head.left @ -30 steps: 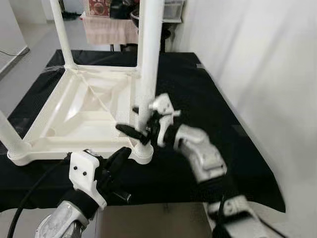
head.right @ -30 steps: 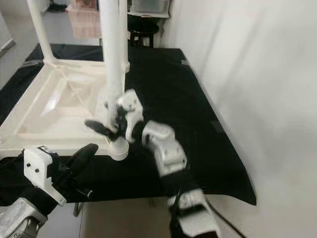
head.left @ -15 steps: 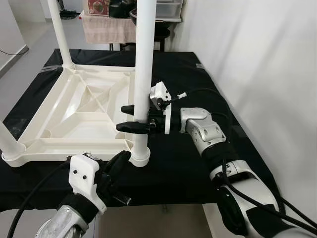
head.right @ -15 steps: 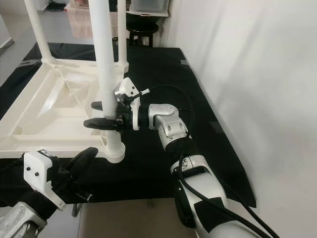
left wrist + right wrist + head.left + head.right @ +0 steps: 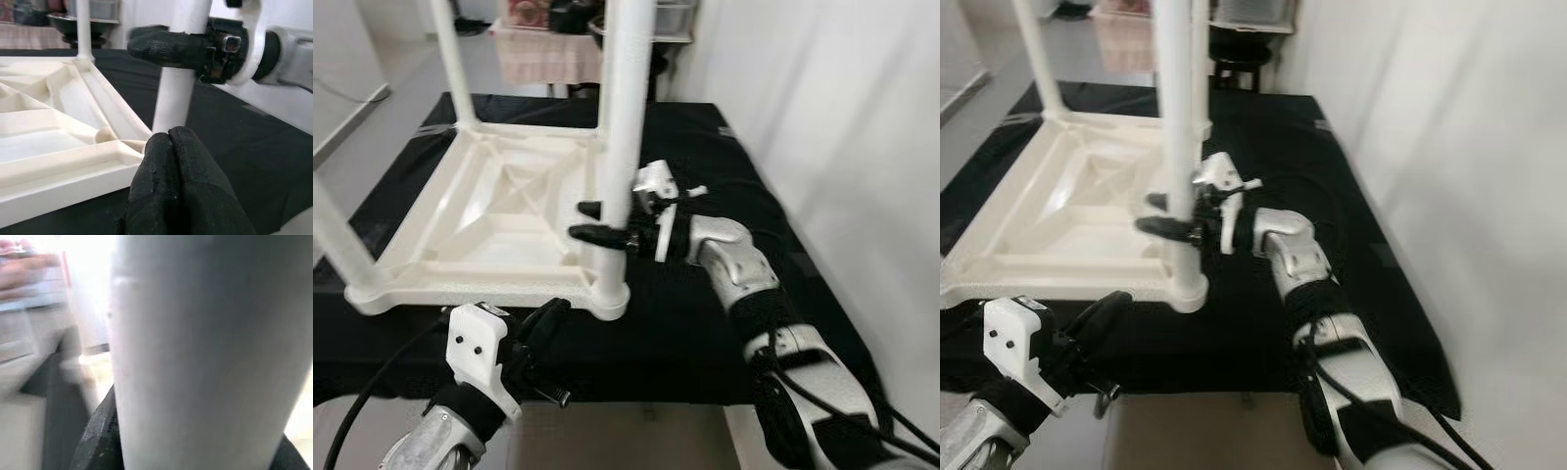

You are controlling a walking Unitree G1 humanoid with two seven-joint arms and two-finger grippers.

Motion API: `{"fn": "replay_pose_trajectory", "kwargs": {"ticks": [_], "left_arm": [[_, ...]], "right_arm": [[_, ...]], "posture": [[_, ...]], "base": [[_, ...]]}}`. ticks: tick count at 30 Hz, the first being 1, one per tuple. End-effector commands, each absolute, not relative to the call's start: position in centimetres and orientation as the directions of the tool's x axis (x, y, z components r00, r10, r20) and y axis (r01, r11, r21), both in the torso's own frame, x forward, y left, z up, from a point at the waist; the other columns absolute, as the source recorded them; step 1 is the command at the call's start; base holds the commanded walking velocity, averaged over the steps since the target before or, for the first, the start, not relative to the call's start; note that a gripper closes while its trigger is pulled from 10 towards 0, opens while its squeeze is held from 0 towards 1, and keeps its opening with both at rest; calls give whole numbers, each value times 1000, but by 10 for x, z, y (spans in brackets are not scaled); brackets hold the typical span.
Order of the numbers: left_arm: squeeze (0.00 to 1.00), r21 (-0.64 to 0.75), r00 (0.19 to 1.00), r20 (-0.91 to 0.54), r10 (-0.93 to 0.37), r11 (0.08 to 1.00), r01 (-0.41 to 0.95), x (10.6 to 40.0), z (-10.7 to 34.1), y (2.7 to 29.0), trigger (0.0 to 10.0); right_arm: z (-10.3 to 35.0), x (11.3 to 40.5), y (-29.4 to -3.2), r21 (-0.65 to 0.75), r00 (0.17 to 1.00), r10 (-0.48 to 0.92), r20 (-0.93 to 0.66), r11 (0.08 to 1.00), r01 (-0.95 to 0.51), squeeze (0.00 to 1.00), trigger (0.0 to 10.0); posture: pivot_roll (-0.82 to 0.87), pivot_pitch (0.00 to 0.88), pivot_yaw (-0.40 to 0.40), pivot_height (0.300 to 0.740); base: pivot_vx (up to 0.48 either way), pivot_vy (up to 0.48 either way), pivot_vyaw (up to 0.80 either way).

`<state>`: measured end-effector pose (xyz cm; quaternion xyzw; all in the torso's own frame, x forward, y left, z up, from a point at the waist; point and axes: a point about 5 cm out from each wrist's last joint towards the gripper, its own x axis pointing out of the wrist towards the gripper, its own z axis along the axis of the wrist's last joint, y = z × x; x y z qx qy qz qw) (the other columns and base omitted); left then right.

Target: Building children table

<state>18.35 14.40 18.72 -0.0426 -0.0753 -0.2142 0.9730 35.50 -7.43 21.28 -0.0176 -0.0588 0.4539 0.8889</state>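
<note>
Left eye view: the upturned white tabletop lies on a black cloth, legs pointing up. Left gripper, fingers pressed together on nothing, hovers below its near corner. Right gripper clasps the near leg above the corner socket.

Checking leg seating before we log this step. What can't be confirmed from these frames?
- Top of the near leg: cut off by the upper edge in both eye views.
- Leg-to-tabletop joint depth: hidden inside the corner socket.
- Right gripper finger contact: right wrist view is blurred, with the leg up close.
- Background shelf items: too blurred.
</note>
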Motion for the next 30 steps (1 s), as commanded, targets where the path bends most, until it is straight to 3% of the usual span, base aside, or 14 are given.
{"fn": "replay_pose_trajectory", "kwargs": {"ticks": [1,4,7,11,17,18,19,21,22,30], "left_arm": [[0,-53,889,165,-428,896,441,183,188,144,10000],[0,-52,888,165,-428,896,441,185,189,145,10000],[0,-49,889,163,-427,897,440,187,187,146,10000],[0,-48,888,163,-431,895,443,191,185,143,10000],[0,-42,893,165,-418,902,430,191,184,143,10000],[0,-42,894,165,-416,903,428,192,183,143,10000],[0,-43,894,165,-416,903,428,192,183,143,10000],[0,-44,894,165,-417,902,429,192,182,143,10000],[0,-45,894,165,-418,902,430,193,182,143,10000],[0,-45,895,159,-416,903,428,195,180,145,10000]], "right_arm": [[187,357,-96,-55,874,485,-11,873,-485,0,0],[165,326,-79,-84,919,394,-32,915,-395,0,0],[156,316,-58,-110,889,453,-58,883,-457,0,0],[156,345,-52,-113,879,473,-58,872,-477,0,0],[165,348,-44,-124,885,463,-50,877,-465,0,0],[167,348,-40,-141,891,450,-61,880,-454,0,3294],[171,348,-37,-132,888,456,-51,879,-459,0,10000],[173,348,-36,-125,886,462,-43,877,-464,0,10000],[175,348,-34,-122,872,489,-35,864,-489,1000,10000],[187,357,-52,-65,865,498,61,867,-494,1000,10000]], "posture": [[13,111,-85,740],[14,112,-68,740],[17,99,-63,740],[36,64,-87,740],[48,53,-96,740],[50,50,-97,740],[51,42,-98,740],[51,42,-98,740],[52,41,-99,740],[62,26,-90,740]], "base": [[0,0,0],[0,0,0],[0,0,0],[0,0,0],[0,0,0],[0,0,0],[0,0,0],[0,0,0],[0,0,0],[0,0,0]]}}
